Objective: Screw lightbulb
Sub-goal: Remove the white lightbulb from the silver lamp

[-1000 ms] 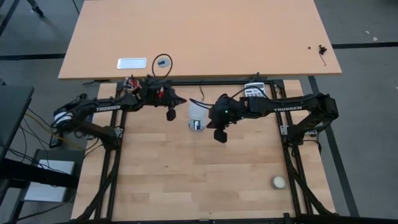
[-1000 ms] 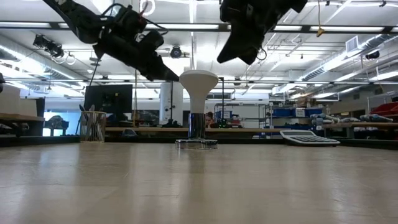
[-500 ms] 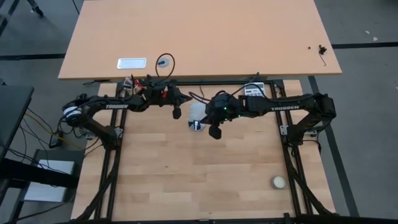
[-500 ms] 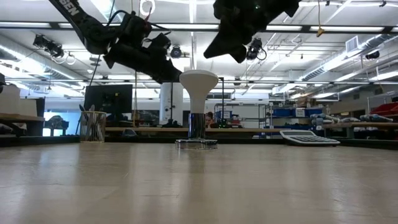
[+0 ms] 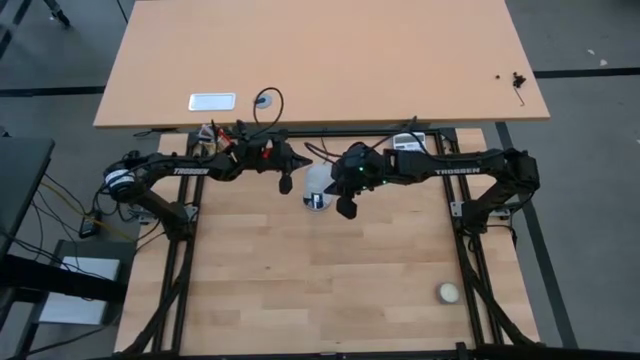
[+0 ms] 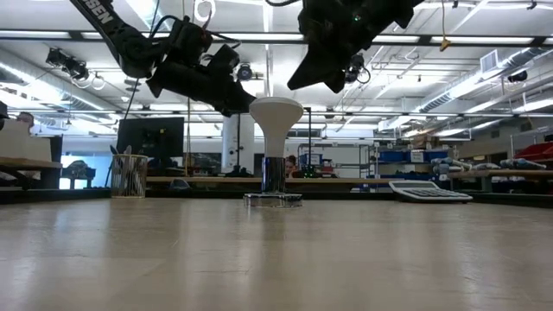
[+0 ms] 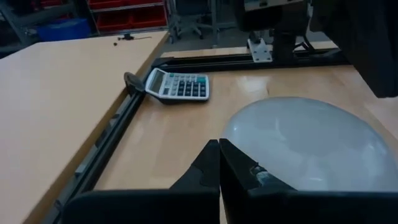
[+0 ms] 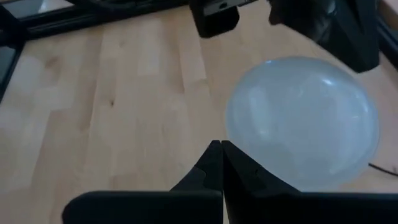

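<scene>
the lightbulb (image 5: 318,183) stands dome-up in its socket at the table's twelve o'clock edge, likely seated already. left gripper (image 5: 285,184) at its nine, right gripper (image 5: 345,208) at its four; both closed, empty.

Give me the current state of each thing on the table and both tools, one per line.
lightbulb: upright, dome up, base down in its socket, not held.
socket: flat on the table under the bulb.
left tool: shut, empty, raised beside the dome.
right tool: shut, empty, raised on the dome's other side.
calculator: lying flat, keys up, at the table's edge.
cream-white ball: resting alone on the table, far from both arms.
</scene>
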`<action>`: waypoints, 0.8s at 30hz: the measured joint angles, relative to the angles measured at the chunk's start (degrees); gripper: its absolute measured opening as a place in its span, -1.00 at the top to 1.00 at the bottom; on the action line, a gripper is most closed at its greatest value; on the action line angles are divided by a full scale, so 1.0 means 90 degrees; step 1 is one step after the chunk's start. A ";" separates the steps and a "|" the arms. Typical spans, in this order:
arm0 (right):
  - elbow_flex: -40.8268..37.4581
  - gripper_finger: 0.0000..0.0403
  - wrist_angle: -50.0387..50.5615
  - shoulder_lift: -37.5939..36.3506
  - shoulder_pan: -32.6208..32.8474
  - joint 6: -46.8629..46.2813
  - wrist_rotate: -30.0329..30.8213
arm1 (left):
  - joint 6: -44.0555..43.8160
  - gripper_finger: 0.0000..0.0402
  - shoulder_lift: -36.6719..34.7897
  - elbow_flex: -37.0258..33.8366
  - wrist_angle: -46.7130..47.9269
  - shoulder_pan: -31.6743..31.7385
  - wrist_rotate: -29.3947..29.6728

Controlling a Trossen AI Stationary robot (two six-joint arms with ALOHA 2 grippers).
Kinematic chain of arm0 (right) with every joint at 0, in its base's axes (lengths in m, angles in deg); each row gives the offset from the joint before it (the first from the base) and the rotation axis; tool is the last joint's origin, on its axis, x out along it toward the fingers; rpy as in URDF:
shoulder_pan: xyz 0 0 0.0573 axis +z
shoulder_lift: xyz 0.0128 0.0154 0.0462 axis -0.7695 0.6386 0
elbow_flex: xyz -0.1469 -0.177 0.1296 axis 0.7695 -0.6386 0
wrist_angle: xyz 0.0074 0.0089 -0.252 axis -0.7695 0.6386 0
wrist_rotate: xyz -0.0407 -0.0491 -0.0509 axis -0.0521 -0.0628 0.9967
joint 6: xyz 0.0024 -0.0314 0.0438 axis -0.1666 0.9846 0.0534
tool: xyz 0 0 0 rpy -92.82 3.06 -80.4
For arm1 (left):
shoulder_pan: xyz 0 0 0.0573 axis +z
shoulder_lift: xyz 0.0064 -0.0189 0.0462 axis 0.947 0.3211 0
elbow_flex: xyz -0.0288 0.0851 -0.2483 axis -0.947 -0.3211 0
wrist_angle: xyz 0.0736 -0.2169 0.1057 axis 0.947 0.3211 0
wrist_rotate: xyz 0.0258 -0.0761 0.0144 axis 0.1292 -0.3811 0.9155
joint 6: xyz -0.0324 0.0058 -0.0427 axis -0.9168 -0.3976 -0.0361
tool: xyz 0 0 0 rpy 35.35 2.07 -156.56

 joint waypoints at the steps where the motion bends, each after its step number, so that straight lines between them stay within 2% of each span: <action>1: 0.0000 0.97 -0.0024 0.0040 -0.0023 0.0003 -0.0094 | -0.0012 1.00 -0.0002 0.0000 -0.0007 0.0000 0.0000; 4: -0.0007 0.97 0.0054 0.0133 -0.0078 0.0008 -0.0349 | -0.0081 1.00 -0.0002 0.0000 -0.0043 0.0000 0.0000; 24: -0.0005 0.96 0.0009 0.0309 -0.0350 0.0010 -0.0333 | -0.0099 1.00 -0.0022 0.0008 0.0228 -0.0039 -0.0298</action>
